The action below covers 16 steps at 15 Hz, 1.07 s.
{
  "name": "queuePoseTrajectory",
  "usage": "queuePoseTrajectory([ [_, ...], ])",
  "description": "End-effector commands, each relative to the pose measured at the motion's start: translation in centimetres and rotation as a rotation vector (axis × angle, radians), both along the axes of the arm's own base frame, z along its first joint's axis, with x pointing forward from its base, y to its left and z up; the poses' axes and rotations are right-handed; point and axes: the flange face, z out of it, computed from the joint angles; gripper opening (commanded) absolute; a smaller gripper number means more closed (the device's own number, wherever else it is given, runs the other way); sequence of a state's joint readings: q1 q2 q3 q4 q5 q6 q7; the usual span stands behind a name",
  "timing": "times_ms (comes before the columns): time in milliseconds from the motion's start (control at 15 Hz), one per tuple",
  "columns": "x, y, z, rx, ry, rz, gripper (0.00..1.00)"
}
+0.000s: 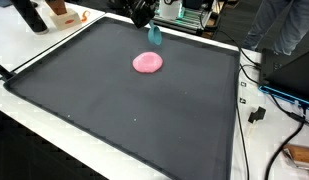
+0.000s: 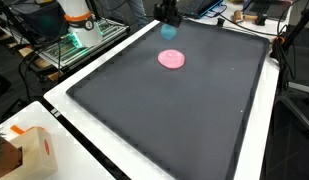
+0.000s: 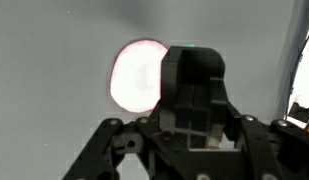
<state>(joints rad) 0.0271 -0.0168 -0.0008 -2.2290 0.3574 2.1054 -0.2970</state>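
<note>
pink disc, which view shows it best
An exterior view: the pink disc lies whole and unblocked on the mat. Both exterior views show it whole; the wrist view is glared, with the end effector, shut on a teal thing, covering its right side.

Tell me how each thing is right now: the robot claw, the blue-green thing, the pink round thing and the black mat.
gripper: closed on the teal thing, up at the far end of the mat.
teal thing: seemingly pinched at the fingertips, hanging clear of the pink disc.
pink disc: lying flat on the mat, nothing touching it.
black mat: spread flat on the white table.
</note>
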Motion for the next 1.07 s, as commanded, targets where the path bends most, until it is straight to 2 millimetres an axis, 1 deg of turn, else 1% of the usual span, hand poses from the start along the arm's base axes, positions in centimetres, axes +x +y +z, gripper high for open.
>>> queuePoseTrajectory([
  [0, -1.2, -3.0, -2.0, 0.110, -0.009, -0.012, 0.29],
  [200, -1.6, -5.3, -3.7, 0.194, -0.021, -0.036, 0.29],
  [333, -1.9, -6.7, -5.1, 0.235, -0.028, -0.079, 0.29],
  [667, -2.8, -9.7, -8.4, 0.315, -0.054, -0.137, 0.29],
  [800, -3.1, -10.6, -9.5, 0.332, -0.060, -0.157, 0.29],
  [1000, -3.4, -11.2, -10.7, 0.355, -0.061, -0.163, 0.29],
])
